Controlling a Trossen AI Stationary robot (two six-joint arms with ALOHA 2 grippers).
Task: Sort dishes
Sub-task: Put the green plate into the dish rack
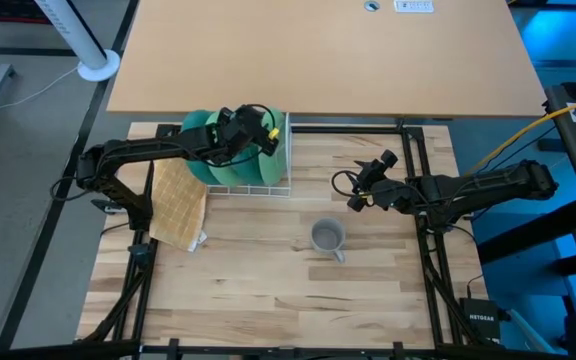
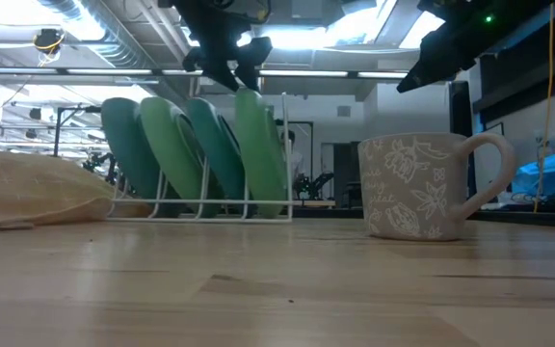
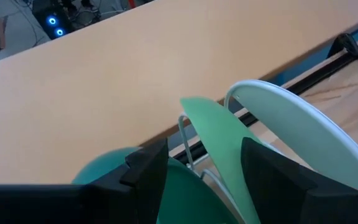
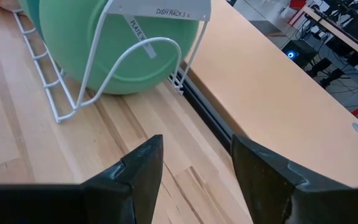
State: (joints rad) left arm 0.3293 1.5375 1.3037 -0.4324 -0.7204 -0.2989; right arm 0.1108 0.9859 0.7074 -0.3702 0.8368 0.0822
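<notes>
A pale wooden worktop (image 1: 268, 300) carries a white wire rack (image 1: 280, 180) at its far left. 4 round plates (image 2: 196, 154) stand on edge in the rack, alternating dark teal and lighter green. The left claw (image 2: 226, 69) hangs just above the plates, its fingers apart and gripping nothing. A tan waffle cloth (image 1: 178, 205) lies left of the rack. A grey flower-patterned mug (image 1: 327, 237) stands upright near the middle of the worktop, well apart from the rack. The right claw (image 1: 365, 185) hovers right of the rack, fingers apart and empty.
</notes>
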